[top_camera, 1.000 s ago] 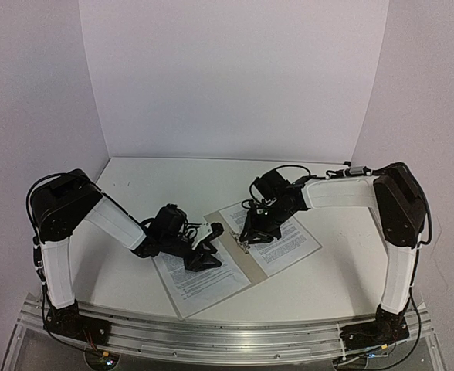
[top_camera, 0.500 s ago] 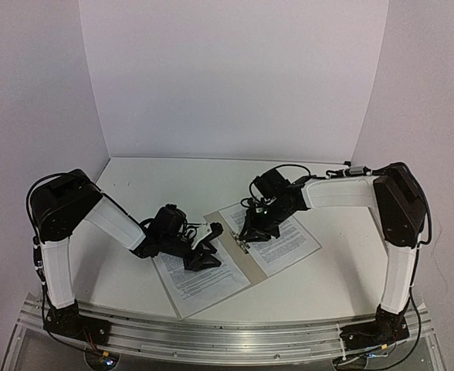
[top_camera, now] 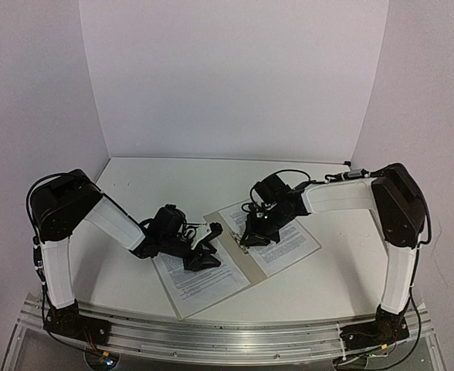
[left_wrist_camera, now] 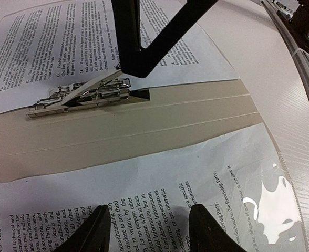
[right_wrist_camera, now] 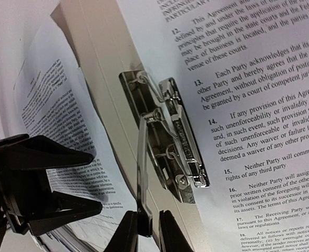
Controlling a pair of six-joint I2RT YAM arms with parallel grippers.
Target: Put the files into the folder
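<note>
The folder (top_camera: 241,261) lies open in the middle of the table (top_camera: 134,193), with 1 of the files (top_camera: 204,284) on its left half and 1 on its right; I judge only clamping and closing are left. The right gripper (right_wrist_camera: 144,231) pinches narrow on the raised clip lever (right_wrist_camera: 141,173) at the spine. The left gripper (left_wrist_camera: 149,231) stands half wide over the left sheet, holding nothing.

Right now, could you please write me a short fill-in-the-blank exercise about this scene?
The folder lies flat and ___ on the table.
The right hand has the metal clip's raised lever ___ its fingertips.
Printed sheets lie on ___ sides of the spine.
The left hand holds ___.
Missing: open; between; both; nothing.
</note>
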